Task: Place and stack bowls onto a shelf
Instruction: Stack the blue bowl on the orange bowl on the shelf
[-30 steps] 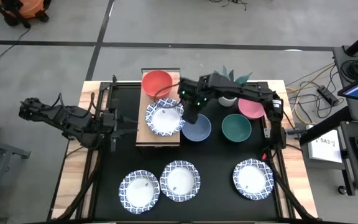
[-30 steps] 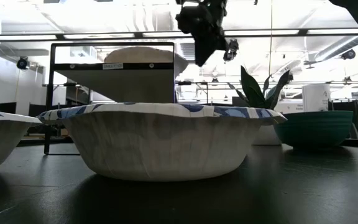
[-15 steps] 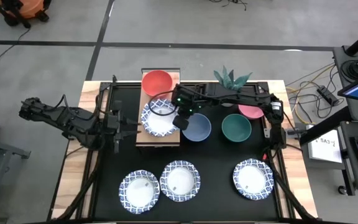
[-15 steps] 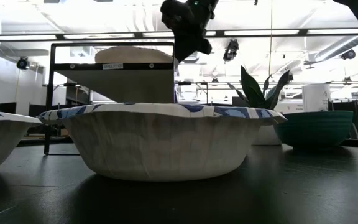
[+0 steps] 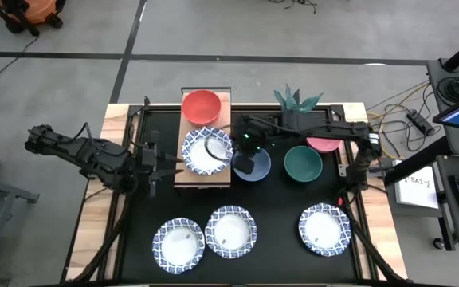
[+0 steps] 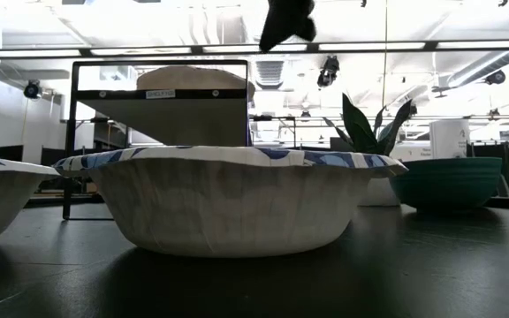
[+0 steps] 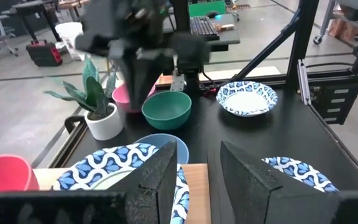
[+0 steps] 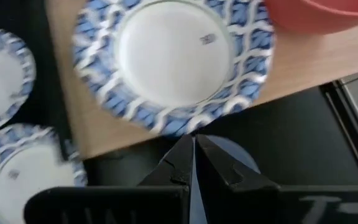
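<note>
Right gripper (image 5: 244, 163) hovers over the small deep blue bowl (image 5: 255, 165), fingers pressed together, holding nothing. Bowl looks light, rigid, smooth-walled; best pinched at the rim. Left gripper (image 7: 197, 168) waits beside the light-wood plank shelf (image 5: 183, 172), fingers parted.

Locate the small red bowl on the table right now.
In the high view, the small deep red bowl sits on the far end of the long light-wood shelf, just behind the white blue-rimmed dish, left of the potted plant.

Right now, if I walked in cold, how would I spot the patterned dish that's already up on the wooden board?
Find the light-wood shelf at the black table's far left part. On it, the red bowl sits at the far end and the patterned dish nearer. It is the only blue-rimmed white dish on wood; the other three lie on the black top.
</note>
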Robot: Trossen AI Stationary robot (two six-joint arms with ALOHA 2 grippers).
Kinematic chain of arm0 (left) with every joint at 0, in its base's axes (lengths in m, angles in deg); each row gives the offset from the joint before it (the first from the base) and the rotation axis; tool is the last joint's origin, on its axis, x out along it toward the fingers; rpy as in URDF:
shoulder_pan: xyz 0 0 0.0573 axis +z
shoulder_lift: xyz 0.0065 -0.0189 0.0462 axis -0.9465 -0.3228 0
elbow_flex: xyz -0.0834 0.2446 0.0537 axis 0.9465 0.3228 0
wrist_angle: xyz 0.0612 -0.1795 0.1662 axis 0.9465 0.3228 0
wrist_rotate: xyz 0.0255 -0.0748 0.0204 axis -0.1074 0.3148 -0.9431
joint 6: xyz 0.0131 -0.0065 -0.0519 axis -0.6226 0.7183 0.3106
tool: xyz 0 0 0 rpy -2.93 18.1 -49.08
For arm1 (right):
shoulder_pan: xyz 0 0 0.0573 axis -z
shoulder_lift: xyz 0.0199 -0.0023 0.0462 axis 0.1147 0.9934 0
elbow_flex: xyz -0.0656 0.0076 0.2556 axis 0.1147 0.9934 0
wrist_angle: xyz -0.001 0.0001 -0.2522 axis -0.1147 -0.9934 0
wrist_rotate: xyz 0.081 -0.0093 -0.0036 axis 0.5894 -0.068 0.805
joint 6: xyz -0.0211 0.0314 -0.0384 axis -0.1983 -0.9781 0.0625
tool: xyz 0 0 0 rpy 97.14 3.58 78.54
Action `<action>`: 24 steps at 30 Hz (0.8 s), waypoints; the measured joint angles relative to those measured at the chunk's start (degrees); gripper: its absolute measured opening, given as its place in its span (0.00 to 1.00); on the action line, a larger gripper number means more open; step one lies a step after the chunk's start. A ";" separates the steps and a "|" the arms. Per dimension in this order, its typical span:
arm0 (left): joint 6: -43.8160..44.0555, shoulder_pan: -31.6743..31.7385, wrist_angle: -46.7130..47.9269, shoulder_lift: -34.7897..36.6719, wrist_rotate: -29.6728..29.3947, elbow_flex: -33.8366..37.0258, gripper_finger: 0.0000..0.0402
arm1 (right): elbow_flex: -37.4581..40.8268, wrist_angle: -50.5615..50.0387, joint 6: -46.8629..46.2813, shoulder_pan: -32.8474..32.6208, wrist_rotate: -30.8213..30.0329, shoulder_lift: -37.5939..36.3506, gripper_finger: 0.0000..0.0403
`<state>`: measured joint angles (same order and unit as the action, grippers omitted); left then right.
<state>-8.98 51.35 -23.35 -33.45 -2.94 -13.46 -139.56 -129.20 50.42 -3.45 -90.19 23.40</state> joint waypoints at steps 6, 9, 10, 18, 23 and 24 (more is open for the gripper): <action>1.58 0.00 -0.20 -1.67 0.00 0.00 0.27 | 9.75 3.63 0.00 -5.94 0.00 -6.10 0.02; 1.94 0.00 -0.31 -2.44 0.00 0.00 0.27 | 15.58 6.84 -0.02 -8.78 -0.02 -8.53 0.02; 1.96 0.00 -0.38 -2.64 0.00 0.00 0.27 | 17.40 7.94 -0.02 -9.56 0.00 -9.25 0.02; 2.74 0.00 -0.64 -3.23 0.02 0.00 0.27 | 29.19 18.45 -1.93 -12.30 1.69 -11.03 0.03; 2.84 0.00 -0.72 -3.23 0.02 0.00 0.27 | 33.29 20.77 -1.79 -12.26 4.90 -11.18 0.13; 2.84 0.00 -0.80 -3.23 0.02 0.00 0.27 | 34.07 21.10 -1.50 -12.26 4.79 -10.95 0.16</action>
<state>-6.15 51.35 -24.14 -36.67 -2.92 -13.46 -105.49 -108.11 48.92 -15.71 -85.40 12.45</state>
